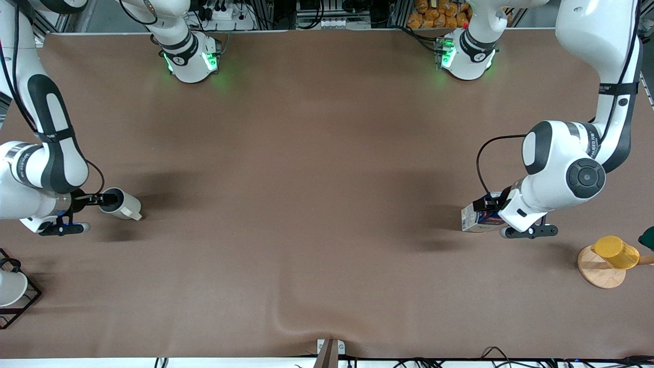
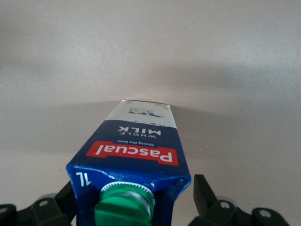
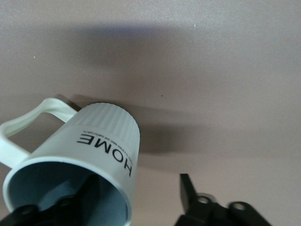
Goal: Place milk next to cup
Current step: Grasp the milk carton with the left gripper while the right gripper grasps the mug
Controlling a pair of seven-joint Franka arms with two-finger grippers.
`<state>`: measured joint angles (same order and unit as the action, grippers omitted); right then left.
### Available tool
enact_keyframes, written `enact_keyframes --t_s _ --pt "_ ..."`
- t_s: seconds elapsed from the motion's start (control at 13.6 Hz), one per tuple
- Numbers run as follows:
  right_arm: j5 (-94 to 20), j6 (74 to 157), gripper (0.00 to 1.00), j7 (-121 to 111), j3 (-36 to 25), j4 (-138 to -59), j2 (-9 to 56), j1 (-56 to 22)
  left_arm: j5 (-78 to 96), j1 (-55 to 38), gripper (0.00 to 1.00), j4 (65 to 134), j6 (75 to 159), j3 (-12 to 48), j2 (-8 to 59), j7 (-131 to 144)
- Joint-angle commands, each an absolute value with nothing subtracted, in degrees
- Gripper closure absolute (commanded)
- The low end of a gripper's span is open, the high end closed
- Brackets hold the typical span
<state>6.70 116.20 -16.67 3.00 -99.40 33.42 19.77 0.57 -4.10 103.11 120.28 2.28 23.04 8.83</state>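
The milk (image 1: 475,218), a dark blue carton with a green cap, stands on the brown table toward the left arm's end. My left gripper (image 1: 486,205) is at its top. In the left wrist view the black fingers (image 2: 203,190) stand on either side of the carton (image 2: 136,141) with a small gap, open. The cup (image 1: 121,203), a pale mug, stands toward the right arm's end. My right gripper (image 1: 100,199) is at its rim. In the right wrist view one finger is inside the cup (image 3: 101,136) and the other finger (image 3: 189,188) is outside, apart from the wall.
A yellow cup (image 1: 615,251) sits on a wooden disc (image 1: 597,273) nearer to the front camera than the milk, with a dark green thing (image 1: 648,237) beside it. A white cup in a black wire rack (image 1: 20,301) stands nearer than the mug. The table top is smooth.
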Motion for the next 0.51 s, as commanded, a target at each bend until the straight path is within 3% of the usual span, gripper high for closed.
enact_keyframes --t_s 0.0,0.44 --pt "5.54 116.10 1.00 -17.31 3.87 -98.61 34.19 21.27 -0.97 -3.78 0.02 102.66 120.76 2.46 23.38 8.26" --pt "4.75 113.92 1.00 -16.52 3.87 -96.34 32.09 20.66 -0.88 -3.69 0.30 101.96 120.76 2.37 23.12 7.21"
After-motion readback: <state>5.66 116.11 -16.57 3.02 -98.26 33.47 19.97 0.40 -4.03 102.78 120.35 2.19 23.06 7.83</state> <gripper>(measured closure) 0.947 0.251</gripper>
